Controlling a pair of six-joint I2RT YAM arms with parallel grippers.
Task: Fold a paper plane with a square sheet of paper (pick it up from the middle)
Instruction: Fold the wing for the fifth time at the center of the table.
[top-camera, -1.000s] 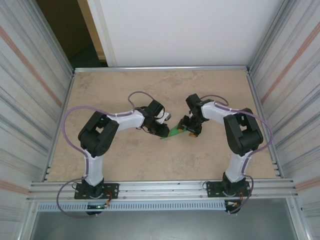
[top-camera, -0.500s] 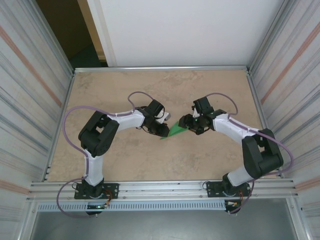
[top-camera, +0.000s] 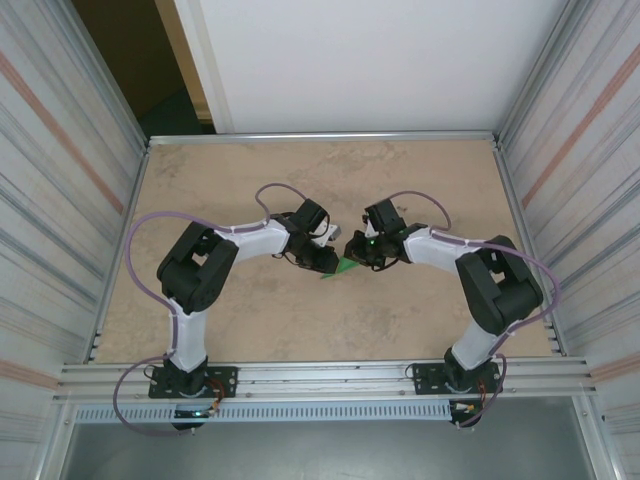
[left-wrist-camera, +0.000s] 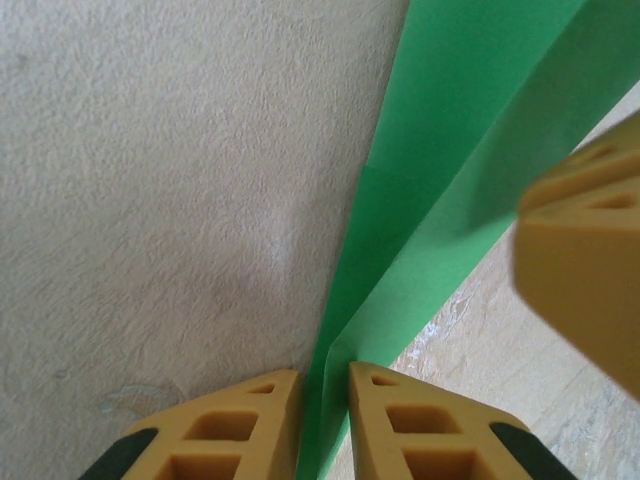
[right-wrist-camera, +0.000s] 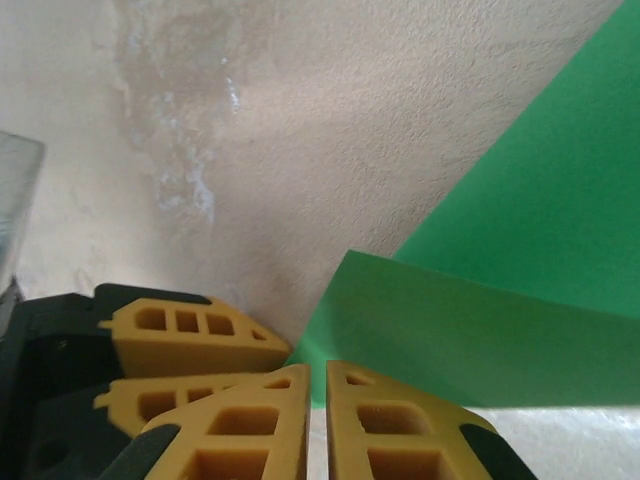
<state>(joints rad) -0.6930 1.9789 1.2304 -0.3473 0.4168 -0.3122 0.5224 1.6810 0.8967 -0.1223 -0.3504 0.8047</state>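
My left claw (left-wrist-camera: 322, 385) clamps the green paper (left-wrist-camera: 440, 180) and my right claw closes just above it, over the mottled beige surface (top-camera: 430, 170), with ribbed walls (top-camera: 60, 150) on both sides.

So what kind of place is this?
Most likely a robot test cell in a lab: a left arm and a right arm bolted to a metal rail at the table edge, ribbed panel walls boxing it in, green paper held by the left one.

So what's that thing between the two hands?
Folded green paper. In the top view it bridges the gap from the left hand to the right hand. In the left wrist view, the left hand pinches its crease.
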